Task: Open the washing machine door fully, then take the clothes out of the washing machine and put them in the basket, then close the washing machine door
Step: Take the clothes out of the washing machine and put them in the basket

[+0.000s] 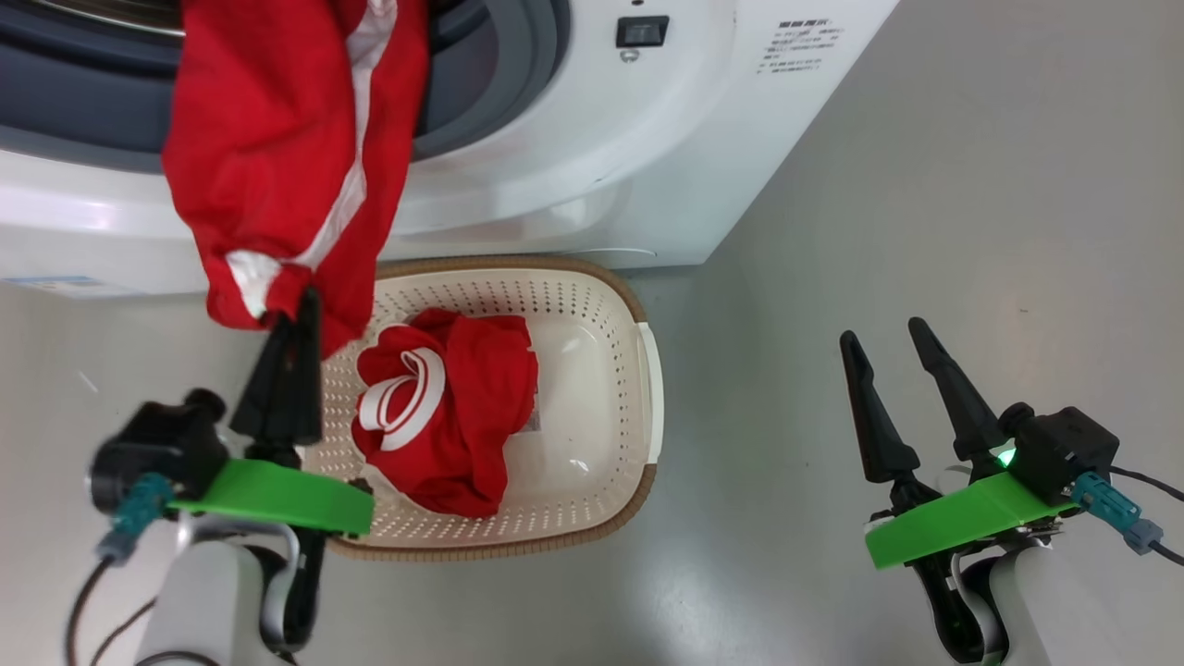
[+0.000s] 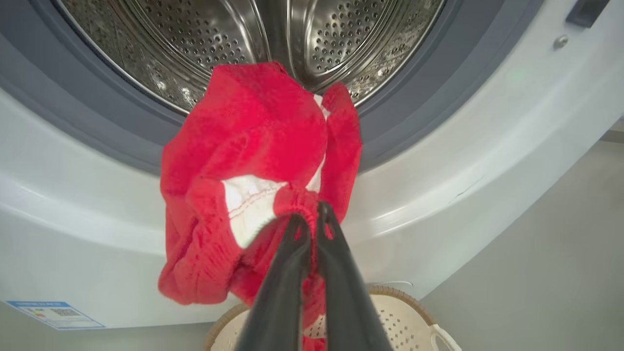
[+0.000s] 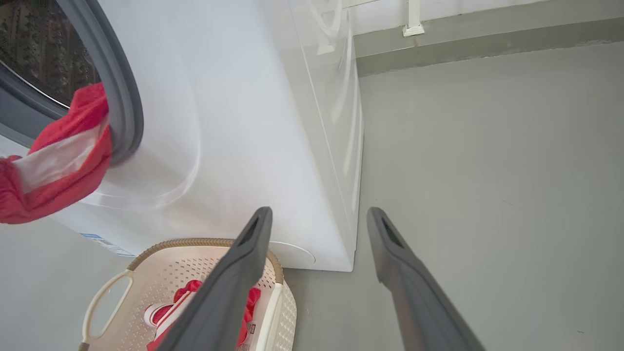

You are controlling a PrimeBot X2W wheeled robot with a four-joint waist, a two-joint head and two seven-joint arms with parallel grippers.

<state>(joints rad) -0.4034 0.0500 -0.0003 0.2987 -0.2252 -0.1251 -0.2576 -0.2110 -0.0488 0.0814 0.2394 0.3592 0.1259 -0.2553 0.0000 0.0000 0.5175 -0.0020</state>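
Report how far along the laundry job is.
Done: washing machine stands open; one red garment lies in the basket. In hand: left hand grips a second garment trailing out of the drum. Left: drop it in, shut the door.

We find no legible text: the printed lines (image 1: pixel 800 46) on the washing machine (image 1: pixel 573 157), its blue label (image 2: pixel 54 314) and the paper label (image 1: pixel 533 421) in the basket (image 1: pixel 650 370) are too small to read.

L gripper (image 1: pixel 294 310) is pinched tight on clothes (image 1: pixel 277 139); R gripper (image 1: pixel 881 331) stands wide apart, empty; both point fwd.
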